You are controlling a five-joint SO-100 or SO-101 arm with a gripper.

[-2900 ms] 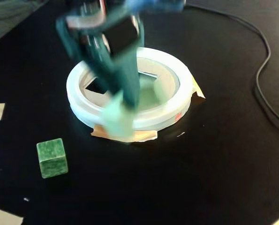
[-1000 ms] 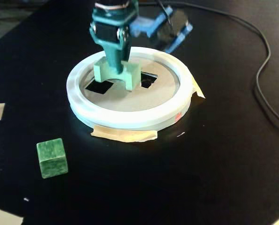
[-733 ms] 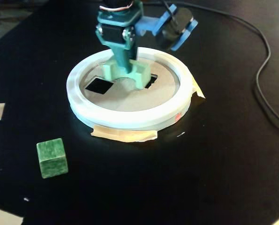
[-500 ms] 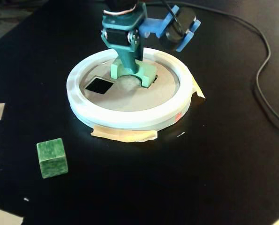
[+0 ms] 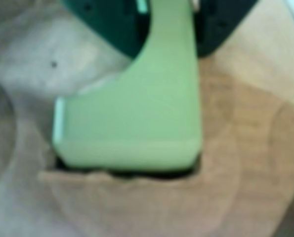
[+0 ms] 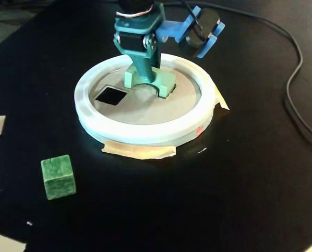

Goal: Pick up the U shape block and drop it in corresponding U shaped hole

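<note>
Fixed view: high, angled down; wrist view: close above tan disc (image 6: 145, 107), shared

Claw (image 6: 145, 79) pointing down, apparently closed on sth.

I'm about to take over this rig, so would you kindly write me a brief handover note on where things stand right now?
Gripper: shut on the U shape block, over the tan disc.
Block: upright, its lower end at the mouth of the U shaped hole; the wrist view shows a dark gap under its bottom edge, so it is not dropped through yet.
Square hole: open and unused. Dark green cube: on the table, away from the white ring.
Done: pickup, carry, lining up.
Left: release the block, probably after a little more lowering, then lift away.
</note>
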